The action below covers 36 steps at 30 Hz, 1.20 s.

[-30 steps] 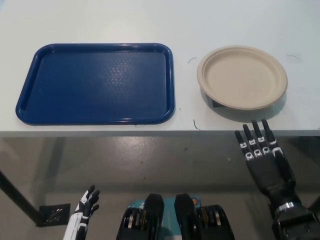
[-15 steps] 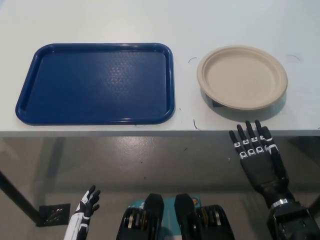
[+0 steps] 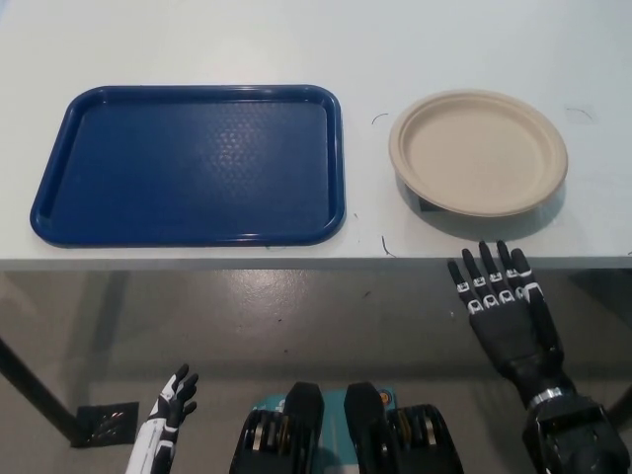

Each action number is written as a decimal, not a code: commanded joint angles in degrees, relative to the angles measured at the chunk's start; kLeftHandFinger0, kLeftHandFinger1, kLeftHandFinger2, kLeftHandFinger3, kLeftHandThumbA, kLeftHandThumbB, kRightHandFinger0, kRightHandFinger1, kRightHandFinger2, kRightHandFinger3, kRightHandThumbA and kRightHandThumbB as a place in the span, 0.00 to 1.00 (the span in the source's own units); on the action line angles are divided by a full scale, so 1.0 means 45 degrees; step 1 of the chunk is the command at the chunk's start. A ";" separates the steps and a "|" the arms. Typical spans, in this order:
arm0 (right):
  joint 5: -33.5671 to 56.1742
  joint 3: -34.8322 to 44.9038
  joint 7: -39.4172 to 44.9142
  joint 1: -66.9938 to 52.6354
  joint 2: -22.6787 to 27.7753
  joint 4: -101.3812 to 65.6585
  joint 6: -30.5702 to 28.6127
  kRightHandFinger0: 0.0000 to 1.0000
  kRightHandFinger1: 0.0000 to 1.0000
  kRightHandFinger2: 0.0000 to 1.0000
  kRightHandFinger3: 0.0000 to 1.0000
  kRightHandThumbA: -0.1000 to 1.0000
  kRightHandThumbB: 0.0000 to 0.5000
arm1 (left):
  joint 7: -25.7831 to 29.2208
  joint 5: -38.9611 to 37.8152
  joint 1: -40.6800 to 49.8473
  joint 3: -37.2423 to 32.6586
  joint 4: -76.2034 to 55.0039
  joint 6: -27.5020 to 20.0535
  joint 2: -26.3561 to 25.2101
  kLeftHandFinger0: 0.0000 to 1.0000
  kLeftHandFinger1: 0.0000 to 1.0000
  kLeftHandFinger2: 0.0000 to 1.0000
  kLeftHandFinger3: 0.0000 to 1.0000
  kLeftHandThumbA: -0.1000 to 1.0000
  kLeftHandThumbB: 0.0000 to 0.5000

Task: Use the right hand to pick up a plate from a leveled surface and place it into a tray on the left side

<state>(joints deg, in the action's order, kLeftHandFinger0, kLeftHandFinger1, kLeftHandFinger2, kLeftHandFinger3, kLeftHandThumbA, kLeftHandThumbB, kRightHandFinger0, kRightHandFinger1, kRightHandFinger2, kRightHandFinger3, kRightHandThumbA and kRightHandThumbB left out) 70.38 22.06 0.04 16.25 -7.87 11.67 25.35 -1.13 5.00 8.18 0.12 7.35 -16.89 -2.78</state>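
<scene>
A beige plate (image 3: 479, 153) sits on the pale surface (image 3: 296, 39), right of an empty blue tray (image 3: 188, 165). The black right robot hand (image 3: 504, 311) (fingers spread, holding nothing) hovers just below the surface's front edge; white left robot hand (image 3: 170, 410) rests low, fingers apart.

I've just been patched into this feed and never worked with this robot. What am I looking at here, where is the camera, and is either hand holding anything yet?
This is one picture from a camera on a humanoid robot's head, looking steeply down. The pale surface is a table, seen from above, with the floor below its near edge. On it lie a blue tray, with nothing in it, on the left and a beige plate to its right, apart from the tray. The black right hand is raised just at the table's near edge, below the plate, fingers spread and holding nothing. The white left hand rests low at the bottom left, also open. So the plate has not been picked up yet.
</scene>
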 commanded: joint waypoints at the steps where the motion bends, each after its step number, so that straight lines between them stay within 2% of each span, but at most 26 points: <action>1: 0.0085 0.0167 0.0214 0.0711 -0.0030 0.0066 -0.0054 1.00 1.00 1.00 1.00 1.00 0.77 | 0.0043 -0.0021 -0.0125 -0.0033 -0.0327 -0.0389 -0.0099 1.00 1.00 1.00 1.00 1.00 0.00; 4: 0.0042 0.0234 0.0225 0.0896 -0.0020 0.0232 -0.0069 1.00 1.00 1.00 1.00 1.00 0.79 | 0.0059 0.0061 -0.0128 -0.0049 -0.0297 -0.0536 -0.0134 1.00 1.00 1.00 1.00 1.00 0.00; 13: -0.0191 0.0475 0.0555 0.1482 0.0112 0.1156 -0.0281 1.00 1.00 1.00 1.00 1.00 0.77 | 0.0031 -0.0069 -0.0191 -0.0010 -0.0118 -0.0610 -0.0139 1.00 1.00 1.00 1.00 1.00 0.03; 23: -0.0567 0.0671 0.0704 0.2018 0.0277 0.2331 -0.0434 1.00 1.00 1.00 1.00 1.00 0.78 | 0.0062 -0.0042 -0.0126 -0.0023 -0.0114 -0.0703 -0.0113 1.00 1.00 1.00 1.00 1.00 0.01; 28: -0.0712 0.0796 0.0841 0.2279 0.0280 0.2731 -0.0602 1.00 1.00 1.00 1.00 1.00 0.73 | -0.0011 -0.0159 -0.0124 -0.0035 -0.0078 -0.0736 -0.0116 1.00 1.00 1.00 1.00 1.00 0.00; 36: -0.1049 0.0925 0.1184 0.2651 0.0434 0.3089 -0.0844 1.00 1.00 1.00 1.00 1.00 0.77 | 0.0066 0.0063 -0.0122 -0.0077 -0.0025 -0.0771 -0.0115 1.00 1.00 1.00 1.00 1.00 0.01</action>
<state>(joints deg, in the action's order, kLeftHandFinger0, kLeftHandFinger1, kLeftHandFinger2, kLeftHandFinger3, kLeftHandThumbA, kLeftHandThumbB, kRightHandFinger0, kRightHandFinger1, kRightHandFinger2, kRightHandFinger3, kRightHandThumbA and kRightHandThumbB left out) 67.52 25.74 2.98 25.47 -6.63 24.97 23.51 -1.14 4.99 7.95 0.09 7.84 -17.91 -2.90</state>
